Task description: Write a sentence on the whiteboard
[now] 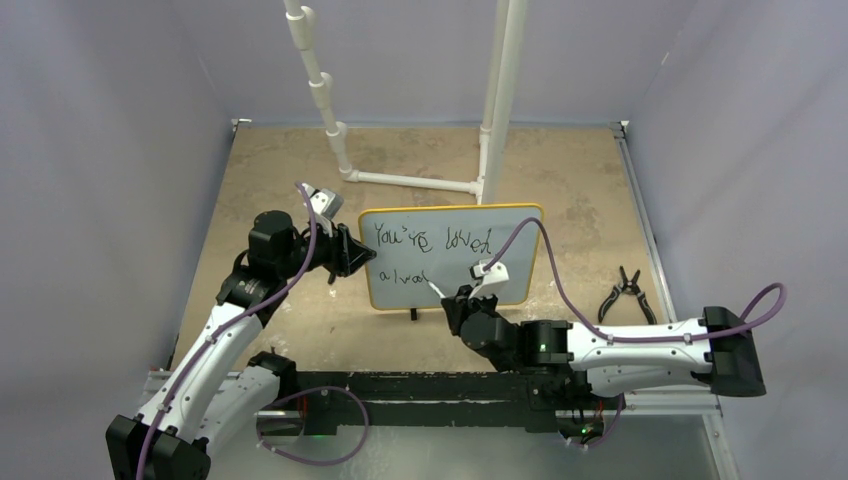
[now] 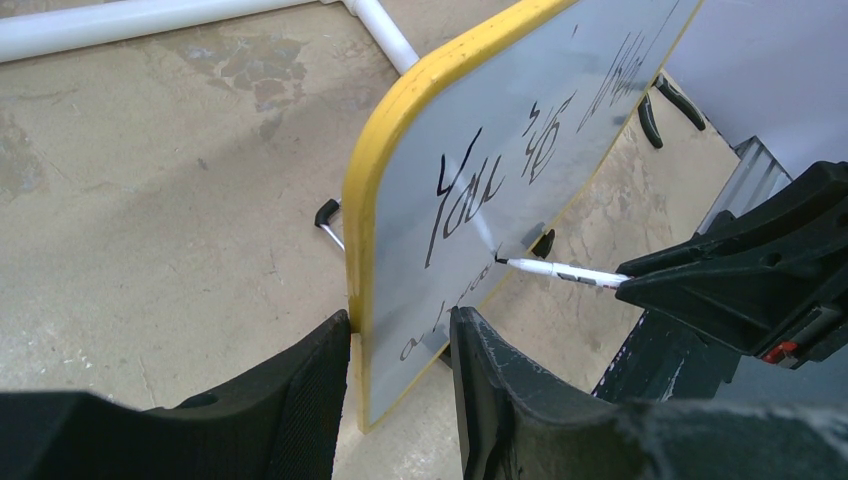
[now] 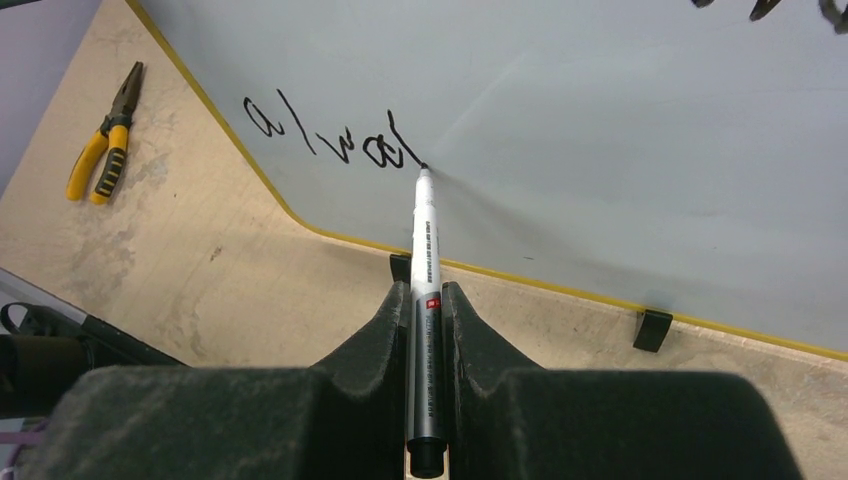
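The whiteboard [image 1: 450,260] stands upright on the tan table, yellow-framed [image 2: 395,130], with small black feet. The sentence [image 1: 430,238] in black script reads "You're loved" on top, and below it "alwa" [image 3: 330,140]. My left gripper [image 2: 400,325] is shut on the board's left edge, one finger behind the frame and one on the front face. My right gripper [image 3: 425,290] is shut on a white and silver marker [image 3: 424,240]. The marker's black tip touches the board [image 3: 620,150] just right of the last letter of "alwa". In the left wrist view, the marker [image 2: 560,271] meets the board below "You" [image 2: 462,195].
Yellow-handled pliers [image 1: 625,293] lie on the table left of the board, also seen in the right wrist view [image 3: 105,135]. A white PVC pipe frame [image 1: 415,182] stands behind the board, its base pipe [image 2: 150,25] running along the table. Grey walls close in the sides.
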`<state>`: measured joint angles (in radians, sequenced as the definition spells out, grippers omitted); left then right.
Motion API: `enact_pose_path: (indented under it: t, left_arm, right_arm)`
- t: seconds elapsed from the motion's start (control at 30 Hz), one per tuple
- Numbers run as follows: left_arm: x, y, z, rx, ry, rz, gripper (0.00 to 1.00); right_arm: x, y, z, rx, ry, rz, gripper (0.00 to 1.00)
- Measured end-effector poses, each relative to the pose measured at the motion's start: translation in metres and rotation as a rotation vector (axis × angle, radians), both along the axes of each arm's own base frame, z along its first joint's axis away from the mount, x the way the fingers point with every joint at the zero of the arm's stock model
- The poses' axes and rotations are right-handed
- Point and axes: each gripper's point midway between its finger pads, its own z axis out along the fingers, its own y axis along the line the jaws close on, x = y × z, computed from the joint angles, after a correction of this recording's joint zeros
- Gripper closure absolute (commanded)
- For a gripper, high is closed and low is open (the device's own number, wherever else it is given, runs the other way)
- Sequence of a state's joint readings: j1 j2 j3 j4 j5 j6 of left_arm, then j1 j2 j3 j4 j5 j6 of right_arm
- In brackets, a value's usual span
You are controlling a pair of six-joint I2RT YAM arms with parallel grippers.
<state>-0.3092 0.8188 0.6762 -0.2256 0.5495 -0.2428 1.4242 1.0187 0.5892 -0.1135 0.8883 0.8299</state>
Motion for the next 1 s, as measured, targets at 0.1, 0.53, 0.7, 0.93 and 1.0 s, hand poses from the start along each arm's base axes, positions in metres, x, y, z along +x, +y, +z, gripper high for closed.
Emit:
enact_pose_path:
  t: [0.1,0.53,0.7,0.93,1.0]
  left_arm:
    - [0.000,0.000,0.000,0.000,0.000,0.000,0.60]
    - [0.000,0.000,0.000,0.000,0.000,0.000,0.60]
    - [0.000,0.000,0.000,0.001,0.000,0.001,0.60]
    - [0.000,0.000,0.000,0.001,0.000,0.001,0.60]
    - [0.000,0.000,0.000,0.001,0.000,0.001,0.60]
  right_arm:
    - [0.000,0.000,0.005,0.006,-0.011,0.010,1.00]
    - [0.004,-0.002,0.014,0.006,-0.040,-0.006,1.00]
    - [0.001,0.000,0.005,-0.008,-0.015,-0.004,1.00]
    - [-0.001,0.007,0.003,-0.001,-0.004,0.015,1.00]
    - [-0.001,0.011,-0.001,-0.011,-0.002,0.027,1.00]
